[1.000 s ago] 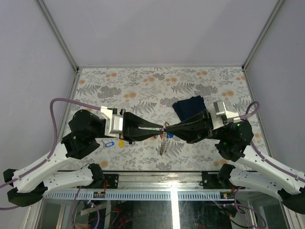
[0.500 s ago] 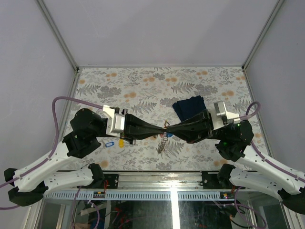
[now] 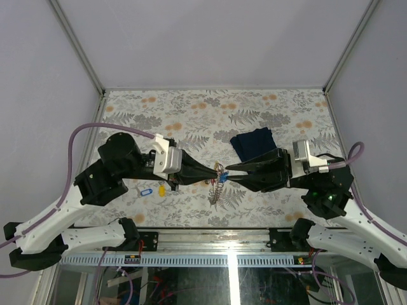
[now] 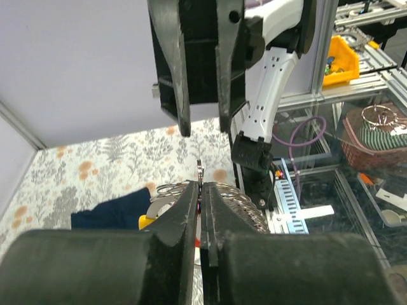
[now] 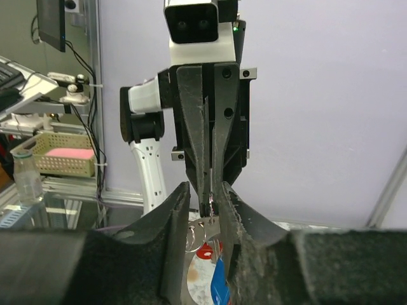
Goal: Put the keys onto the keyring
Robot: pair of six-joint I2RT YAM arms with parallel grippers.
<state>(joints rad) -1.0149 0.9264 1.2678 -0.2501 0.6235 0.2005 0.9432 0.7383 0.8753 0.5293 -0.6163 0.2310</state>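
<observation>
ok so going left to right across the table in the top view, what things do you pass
blue-tagged key → yellow-tagged key → keyring → navy cloth

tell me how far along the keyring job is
Done: the keyring is up off the table. In hand: the left gripper clamps it, the right gripper open at it. Left: a blue-tagged key and a yellow-tagged key lie on the table.
</observation>
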